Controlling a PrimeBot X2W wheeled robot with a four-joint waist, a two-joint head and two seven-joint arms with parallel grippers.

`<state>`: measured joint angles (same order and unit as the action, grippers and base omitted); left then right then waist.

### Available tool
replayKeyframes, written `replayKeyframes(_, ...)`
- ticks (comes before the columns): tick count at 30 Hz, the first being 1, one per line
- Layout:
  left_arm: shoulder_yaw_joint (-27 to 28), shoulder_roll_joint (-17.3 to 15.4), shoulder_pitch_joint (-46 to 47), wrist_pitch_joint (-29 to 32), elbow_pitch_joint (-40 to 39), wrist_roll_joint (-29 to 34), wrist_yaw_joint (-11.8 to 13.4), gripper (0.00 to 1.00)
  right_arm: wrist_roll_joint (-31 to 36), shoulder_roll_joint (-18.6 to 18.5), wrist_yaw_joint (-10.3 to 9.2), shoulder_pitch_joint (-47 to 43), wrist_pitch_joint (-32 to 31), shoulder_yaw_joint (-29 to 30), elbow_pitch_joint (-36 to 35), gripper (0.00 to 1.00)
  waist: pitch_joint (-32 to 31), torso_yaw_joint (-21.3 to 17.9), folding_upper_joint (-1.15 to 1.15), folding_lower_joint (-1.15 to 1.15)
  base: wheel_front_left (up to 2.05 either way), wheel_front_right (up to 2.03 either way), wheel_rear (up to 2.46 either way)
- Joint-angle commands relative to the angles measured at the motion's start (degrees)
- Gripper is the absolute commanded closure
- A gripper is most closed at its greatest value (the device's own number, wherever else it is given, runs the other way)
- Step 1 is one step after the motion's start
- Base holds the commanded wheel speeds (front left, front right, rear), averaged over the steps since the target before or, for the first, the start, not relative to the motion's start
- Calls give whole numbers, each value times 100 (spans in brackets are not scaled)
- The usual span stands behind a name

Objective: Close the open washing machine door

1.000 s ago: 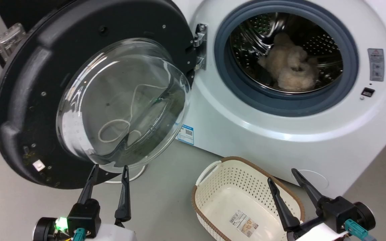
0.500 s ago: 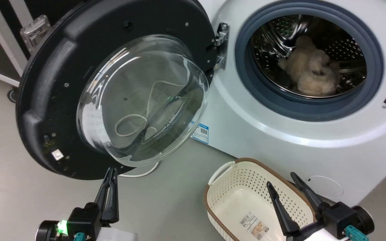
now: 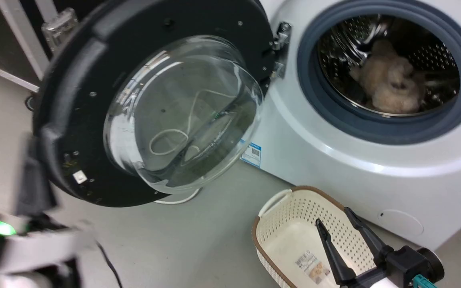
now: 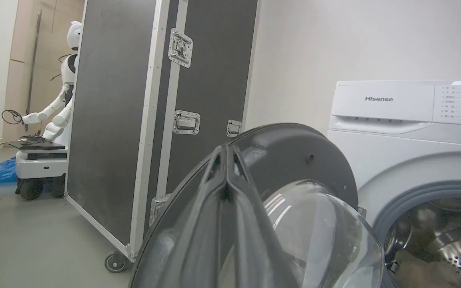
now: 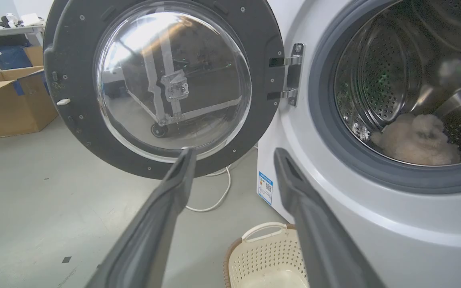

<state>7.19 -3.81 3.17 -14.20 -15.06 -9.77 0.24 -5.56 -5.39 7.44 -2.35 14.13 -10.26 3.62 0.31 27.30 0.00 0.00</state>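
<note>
Since the earlier frames the head camera has swung, so the whole scene sits further right. The left gripper (image 4: 225, 154) has also really moved: its fingers have come together and it has gone from under the glass dome out to the door's free edge, where it shows as a dark blur in the head view. Whether it touches the rim there I cannot tell.

The washing machine (image 3: 334, 168) is white and boxy, and its mouth is uncovered, with a blue-grey rubber ring (image 3: 374, 130) round the steel drum. The washing machine door (image 3: 74, 80) hangs wide open on the machine's left. It is carried by a metal hinge (image 3: 280, 48) at its near edge, and its inner face and clear dome are turned toward the robot. A cream basket (image 3: 272, 204) stands on the floor just in front of the machine. A pale fluffy bundle (image 3: 390, 88) lies inside the drum.

The right gripper (image 3: 333, 215) hovers over the basket with its jaws spread, holding nothing. The left jaws are pressed together on nothing, pointing up along the door's edge in the left wrist view.

The door looks rigid and fairly heavy, with a glossy rim that is likely slick. It should swing freely on its hinge and then need a firm push to latch. The best place to press is probably the black rim far from the hinge, from behind, not the glass
</note>
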Motion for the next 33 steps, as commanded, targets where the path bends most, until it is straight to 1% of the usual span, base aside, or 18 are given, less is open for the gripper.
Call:
replayKeyframes(1,449,-48,350,-62,-15,-363,-136,100,-38,-80,4,1,68,-90,-48,0,139,-117,0,0,0,0,0)
replayKeyframes(5,1031,-196,764,-80,226,-909,-263,100,-84,-186,5,71,86,-162,-94,0,260,-256,0,0,0,0,0)
replayKeyframes(6,1662,-606,1504,360,868,-1750,-267,100,-135,-320,5,141,86,-144,-138,0,434,-440,0,0,0,0,0)
replayKeyframes(8,1799,-719,1709,533,1062,-1953,-236,100,-147,-356,5,158,86,-140,-148,0,486,-483,0,0,0,0,0)
replayKeyframes(9,2023,-959,2108,904,1495,-2324,-170,100,-170,-419,5,191,86,-104,-173,0,594,-558,0,0,0,0,0)
replayKeyframes(11,2085,-1105,2275,1087,1707,-2435,-151,100,-183,-452,5,210,86,-90,-185,0,642,-593,0,0,0,0,0)
replayKeyframes(12,2279,-1282,2618,1488,2179,-2801,-42,100,-210,-514,5,254,86,-84,-202,0,727,-667,0,0,0,0,0)
replayKeyframes(13,2279,-1282,2618,1488,2179,-2801,-42,100,-210,-514,5,254,86,-84,-202,0,727,-667,0,0,0,0,0)
replayKeyframes(14,2483,-1516,2884,1755,2578,-3053,43,100,-236,-569,5,304,86,-103,-215,0,805,-746,0,0,0,0,0)
replayKeyframes(15,2483,-1516,2884,1755,2578,-3053,43,100,-236,-569,5,304,86,-103,-215,0,805,-746,0,0,0,0,0)
replayKeyframes(17,2731,-1798,3117,2162,3142,-3341,199,100,-270,-626,5,369,86,-139,-230,0,901,-866,0,0,0,0,0)
replayKeyframes(18,2731,-1798,3117,2162,3142,-3341,199,100,-270,-626,5,369,86,-139,-230,0,901,-866,0,0,0,0,0)
replayKeyframes(19,2920,-1863,3271,2529,3471,-3672,329,100,-291,-662,5,400,86,-142,-237,0,950,-920,0,0,0,0,0)
replayKeyframes(20,2920,-1863,3271,2529,3471,-3672,329,100,-291,-662,5,400,86,-142,-237,0,950,-920,0,0,0,0,0)
replayKeyframes(24,3178,-1889,3436,3365,3906,-4308,539,100,-321,-721,5,441,86,-129,-233,0,1006,-1001,0,0,0,0,0)
replayKeyframes(29,3240,-1802,3352,4220,3899,-4844,531,100,-330,-718,5,424,86,-112,-222,0,978,-1033,0,0,0,0,0)
replayKeyframes(30,3216,-1717,3199,4648,3792,-5058,508,100,-315,-687,5,385,86,-109,-181,0,904,-1010,0,0,0,0,0)
replayKeyframes(33,3202,-1638,3046,4999,3681,-5251,459,100,-305,-648,5,363,86,-129,-125,0,794,-977,0,0,0,0,0)
